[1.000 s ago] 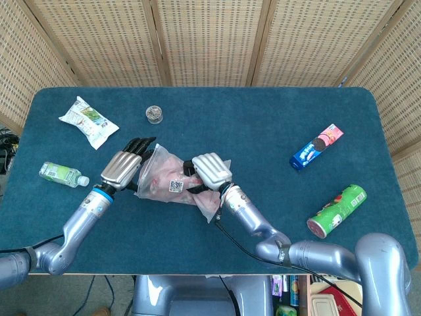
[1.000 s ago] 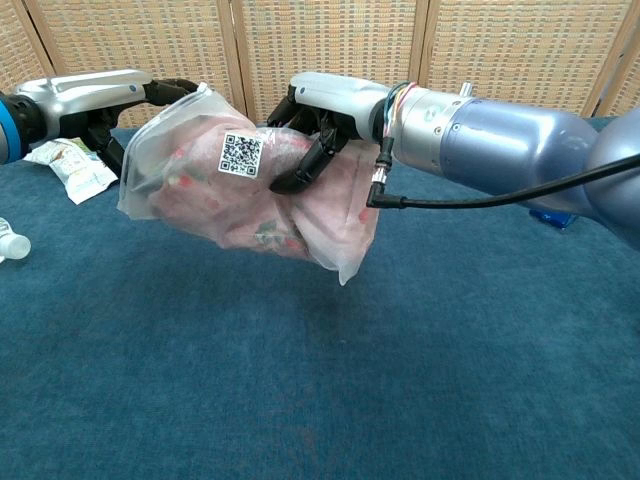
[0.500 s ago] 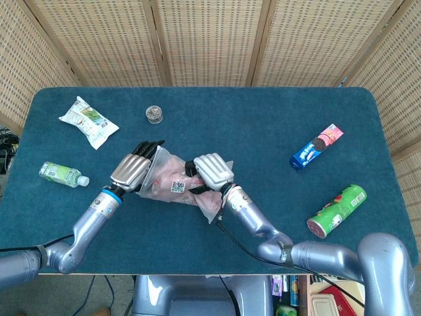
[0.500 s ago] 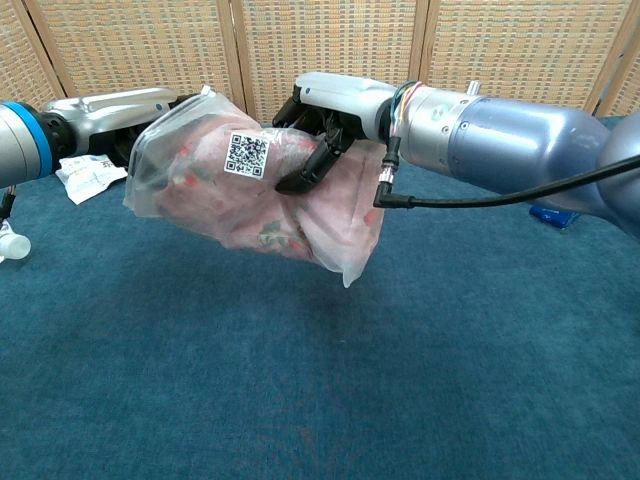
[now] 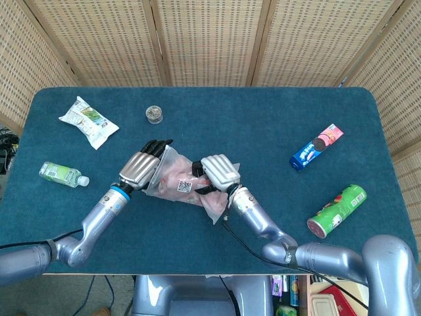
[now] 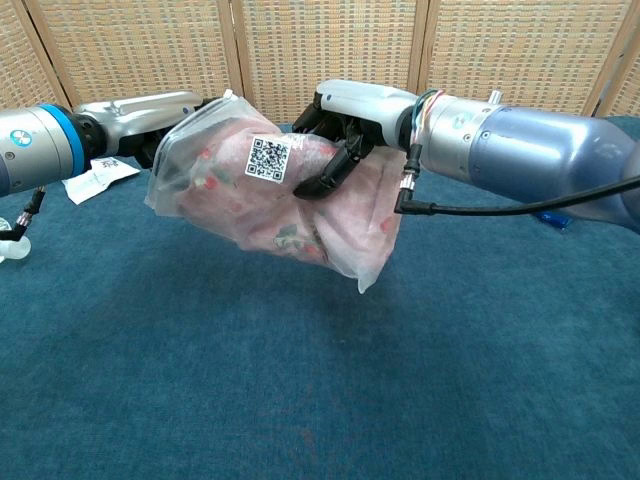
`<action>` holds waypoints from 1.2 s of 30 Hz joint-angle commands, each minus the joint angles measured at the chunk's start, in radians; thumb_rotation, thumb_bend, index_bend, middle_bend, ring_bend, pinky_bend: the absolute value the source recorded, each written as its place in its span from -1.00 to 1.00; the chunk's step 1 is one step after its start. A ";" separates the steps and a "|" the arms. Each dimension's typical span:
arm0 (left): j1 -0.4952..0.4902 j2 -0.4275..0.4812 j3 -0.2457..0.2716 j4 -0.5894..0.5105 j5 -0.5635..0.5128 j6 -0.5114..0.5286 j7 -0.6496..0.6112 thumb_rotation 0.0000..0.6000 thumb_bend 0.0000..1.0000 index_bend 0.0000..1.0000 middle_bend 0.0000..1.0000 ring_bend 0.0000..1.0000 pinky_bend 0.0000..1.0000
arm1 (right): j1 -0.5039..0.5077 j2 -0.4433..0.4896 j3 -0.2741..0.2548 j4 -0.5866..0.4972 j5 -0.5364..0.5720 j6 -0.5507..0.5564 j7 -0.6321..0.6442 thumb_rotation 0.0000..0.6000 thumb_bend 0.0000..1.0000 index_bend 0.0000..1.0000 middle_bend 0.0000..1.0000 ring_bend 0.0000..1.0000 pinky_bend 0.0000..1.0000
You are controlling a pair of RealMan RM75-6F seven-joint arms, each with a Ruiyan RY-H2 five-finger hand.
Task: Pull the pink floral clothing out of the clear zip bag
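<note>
Chest view: both hands, left (image 6: pixel 150 112) and right (image 6: pixel 345 125), grip the raised bag (image 6: pixel 275 190), clothing (image 6: pixel 325 215) inside, QR sticker (image 6: pixel 267 158) facing out.

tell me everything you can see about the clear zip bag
The clear zip bag is thin, see-through plastic, crumpled and bulging with the pink floral clothing inside it. A white square label with a QR code sits on its front. It is held off the blue table, lying roughly sideways, with one loose corner drooping at the lower right. The left hand holds its left end, and the right hand grips the top near the label, dark fingers pressing into the plastic. Whether the zip is open cannot be told.
</note>
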State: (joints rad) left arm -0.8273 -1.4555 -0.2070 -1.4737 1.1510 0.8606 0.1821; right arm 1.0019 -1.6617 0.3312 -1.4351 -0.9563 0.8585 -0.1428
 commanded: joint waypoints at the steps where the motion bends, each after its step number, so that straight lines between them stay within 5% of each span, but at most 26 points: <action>1: -0.008 -0.013 0.003 0.017 0.003 -0.005 0.004 1.00 0.10 0.32 -1.00 -1.00 -1.00 | -0.011 0.007 -0.009 -0.005 -0.007 0.001 0.010 1.00 0.69 0.22 0.30 0.14 -0.04; 3: -0.018 -0.032 0.003 0.034 -0.005 -0.013 0.009 1.00 0.10 0.32 -1.00 -1.00 -1.00 | -0.024 0.017 -0.021 -0.010 -0.014 -0.009 0.027 1.00 0.58 0.05 0.07 -0.14 -0.18; 5: -0.025 -0.046 0.002 0.045 -0.013 -0.015 0.017 1.00 0.10 0.32 -1.00 -1.00 -1.00 | -0.029 0.030 -0.031 -0.014 -0.015 -0.031 0.039 1.00 -0.08 -0.43 -0.51 -0.79 -0.71; 8: -0.036 -0.072 0.000 0.067 -0.039 -0.020 0.036 1.00 0.10 0.32 -1.00 -1.00 -1.00 | -0.034 0.068 -0.043 -0.032 -0.006 -0.074 0.047 1.00 -0.85 -0.91 -0.99 -1.00 -1.00; 16: -0.067 -0.105 -0.024 0.094 -0.110 -0.028 0.085 1.00 0.10 0.32 -1.00 -1.00 -1.00 | -0.142 0.176 -0.070 -0.112 -0.107 0.070 0.070 1.00 -1.00 -1.00 -1.00 -1.00 -1.00; 18: -0.072 -0.103 -0.026 0.092 -0.114 -0.025 0.095 1.00 0.10 0.32 -1.00 -1.00 -1.00 | -0.172 0.204 -0.096 -0.124 -0.156 0.109 0.062 1.00 -1.00 -1.00 -0.91 -0.98 -1.00; 21: -0.080 -0.099 -0.031 0.085 -0.126 -0.023 0.106 1.00 0.10 0.32 -1.00 -1.00 -1.00 | -0.222 0.243 -0.155 -0.127 -0.250 0.168 0.044 1.00 -1.00 -1.00 -0.55 -0.64 -0.87; 25: -0.093 -0.096 -0.044 0.079 -0.149 -0.024 0.117 1.00 0.10 0.32 -1.00 -1.00 -1.00 | -0.278 0.275 -0.255 -0.071 -0.414 0.242 0.023 1.00 -1.00 -0.94 -0.06 -0.12 -0.18; 29: -0.107 -0.100 -0.055 0.078 -0.183 -0.033 0.127 1.00 0.10 0.32 -1.00 -1.00 -1.00 | -0.315 0.269 -0.334 0.037 -0.596 0.338 0.053 1.00 -1.00 -0.66 0.36 0.25 0.44; 36: -0.129 -0.106 -0.065 0.070 -0.222 -0.035 0.148 1.00 0.10 0.32 -1.00 -1.00 -1.00 | -0.322 0.215 -0.432 0.303 -0.890 0.514 0.053 1.00 -1.00 -0.28 0.69 0.56 0.94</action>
State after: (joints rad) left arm -0.9535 -1.5601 -0.2705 -1.4014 0.9319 0.8255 0.3276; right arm 0.6946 -1.4172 -0.0354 -1.2634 -1.7155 1.2743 -0.0917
